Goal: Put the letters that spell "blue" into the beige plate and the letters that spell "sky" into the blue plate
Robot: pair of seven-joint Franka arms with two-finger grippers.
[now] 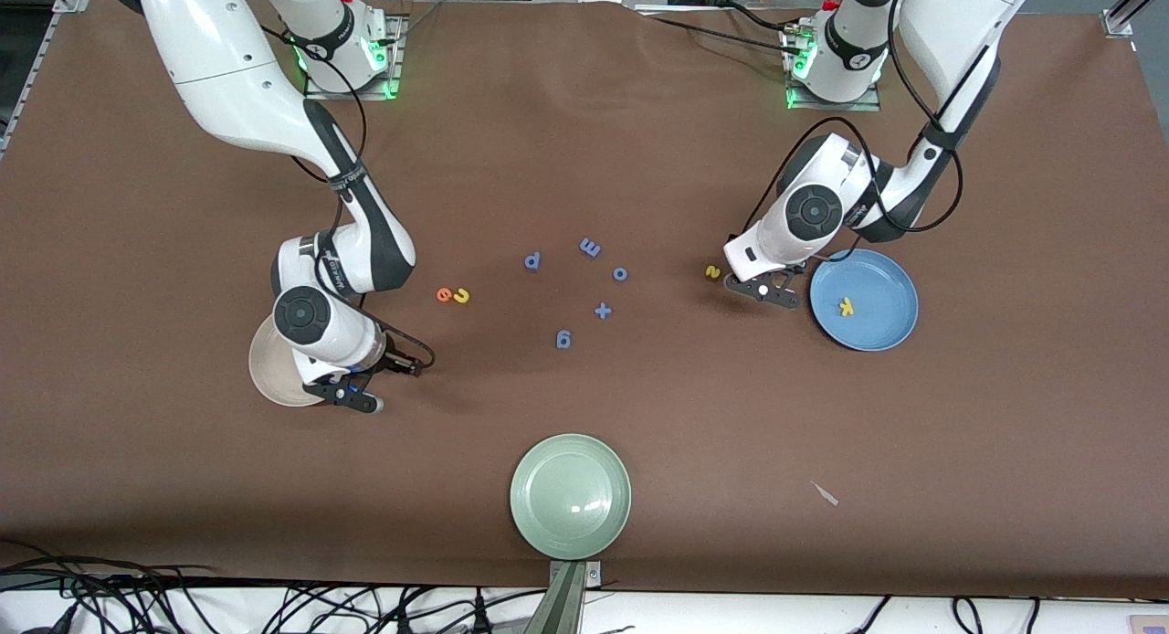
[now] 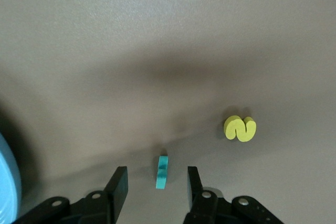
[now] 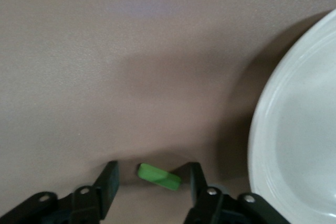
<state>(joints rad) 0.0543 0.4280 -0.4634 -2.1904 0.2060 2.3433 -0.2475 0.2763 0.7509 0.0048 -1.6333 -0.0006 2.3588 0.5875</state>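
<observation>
**Both arms down over a letter, fingers straddling but not yet pinching**

My left gripper point(image 2: 156, 184) sits low over the table point(image 1: 639, 141) at the middle right of the front frame, just beside the blue plate point(image 1: 886, 328). Its fingers point(image 2: 118, 184) stand apart on either side of the teal y point(image 2: 163, 172), with gaps showing on both flanks. The yellow s point(image 2: 240, 128) lies near it. The yellow k point(image 1: 847, 307) is already in the blue plate.

My right gripper point(image 3: 152, 184) is at the lower left, at the rim of the beige plate point(image 3: 294, 140). Its fingers point(image 3: 107, 182) are parted around a green stick, seemingly the l point(image 3: 159, 177), without touching it.

I judge these letters light, stiff and thin, likely to skate or tip; I'd pinch across the flat faces, at mid-length.

Counted in view: one k plated; y, s, l, the orange e point(image 1: 444, 294) and yellow u point(image 1: 462, 295) on the table; no b visible. Five periwinkle letters point(image 1: 563, 340) cluster mid-frame. Three plates, including a pale green plate point(image 1: 571, 497).
</observation>
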